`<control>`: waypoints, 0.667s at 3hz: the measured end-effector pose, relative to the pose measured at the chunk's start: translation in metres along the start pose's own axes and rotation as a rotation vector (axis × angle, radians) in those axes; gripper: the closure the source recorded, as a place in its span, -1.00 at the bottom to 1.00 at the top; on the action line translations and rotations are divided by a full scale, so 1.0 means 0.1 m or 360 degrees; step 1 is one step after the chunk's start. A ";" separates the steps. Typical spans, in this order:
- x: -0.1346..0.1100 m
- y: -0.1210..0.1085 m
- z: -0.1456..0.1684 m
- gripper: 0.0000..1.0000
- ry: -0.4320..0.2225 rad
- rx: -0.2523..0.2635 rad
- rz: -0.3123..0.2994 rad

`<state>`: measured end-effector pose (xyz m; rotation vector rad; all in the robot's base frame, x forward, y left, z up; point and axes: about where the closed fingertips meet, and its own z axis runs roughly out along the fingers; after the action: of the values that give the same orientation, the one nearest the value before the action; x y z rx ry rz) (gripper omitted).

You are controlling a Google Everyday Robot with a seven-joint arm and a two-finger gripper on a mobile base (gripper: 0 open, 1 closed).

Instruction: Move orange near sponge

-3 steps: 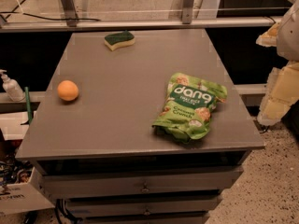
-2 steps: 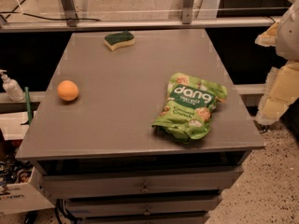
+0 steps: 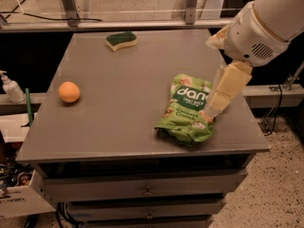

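The orange (image 3: 69, 91) is small and round and sits near the left edge of the grey table (image 3: 123, 118). The sponge (image 3: 121, 40), dark green on top with a yellow body, lies at the far side of the table, left of centre. My gripper (image 3: 222, 89) hangs from the white arm (image 3: 266, 23) over the right side of the table, right beside the green snack bag (image 3: 187, 109). It is far from both the orange and the sponge and holds nothing that I can see.
The green "dang" snack bag lies at the front right of the table. Drawers sit under the tabletop (image 3: 142, 191). A white pump bottle (image 3: 10, 87) stands off the table's left side. A metal rail (image 3: 118, 23) runs behind the table.
The arm and gripper have moved left, from the picture's right edge to over the table's right side by the snack bag. The orange, sponge and bag have not moved.
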<state>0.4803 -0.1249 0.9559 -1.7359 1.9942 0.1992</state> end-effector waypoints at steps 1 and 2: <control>-0.27 0.02 0.20 -1.00 -0.0166 -0.0062 -0.0008; -0.60 0.23 0.42 -1.00 -0.0361 -0.0142 -0.0009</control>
<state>0.4733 -0.0496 0.9419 -1.6895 1.8403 0.4682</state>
